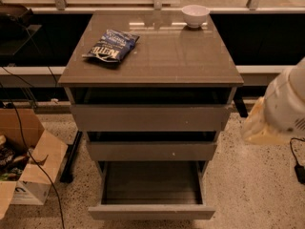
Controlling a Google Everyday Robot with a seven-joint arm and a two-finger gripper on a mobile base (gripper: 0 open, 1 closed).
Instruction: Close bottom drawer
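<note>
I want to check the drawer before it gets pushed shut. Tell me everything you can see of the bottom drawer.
The bottom drawer is the lowest of three, grey-brown, with a plain flat front and no handle. It stands pulled far out toward the camera, level, and its dark grey inside looks empty. Its side walls run back under the middle drawer. Nothing touches it: the gripper hangs off to the right, about level with the middle drawer, clear of the cabinet.
</note>
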